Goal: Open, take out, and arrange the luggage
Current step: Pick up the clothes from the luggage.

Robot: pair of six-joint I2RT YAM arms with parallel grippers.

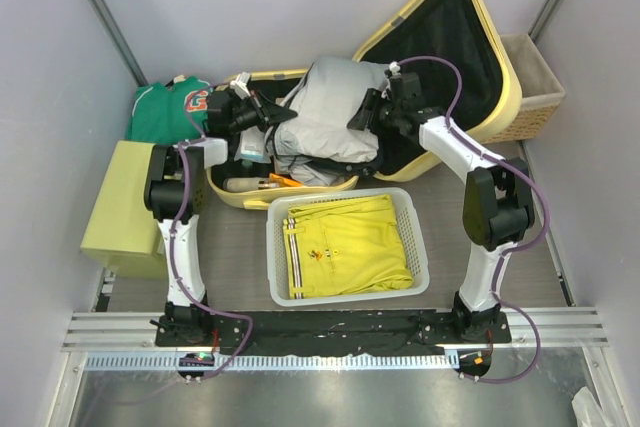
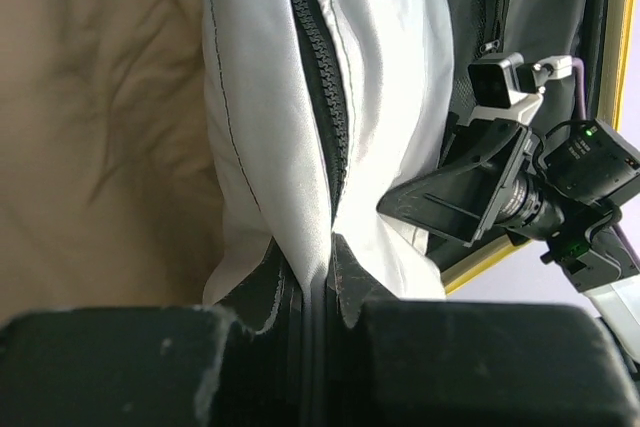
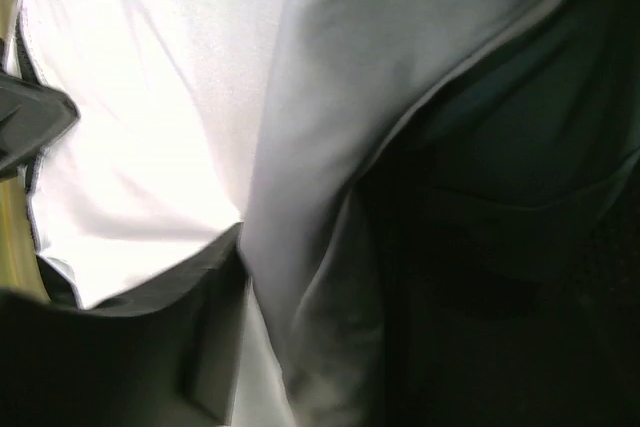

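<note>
The grey jacket point(image 1: 325, 107) lies left to right over the open luggage point(image 1: 497, 52) in the upper middle, with the left pincer point(image 1: 262, 115) clenched on one end and the right pincer closing on the other.

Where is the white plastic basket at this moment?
Top view: the white basket stands centrally between the left arm and right arm, on the near side of the open luggage, holding a yellow garment.
</note>
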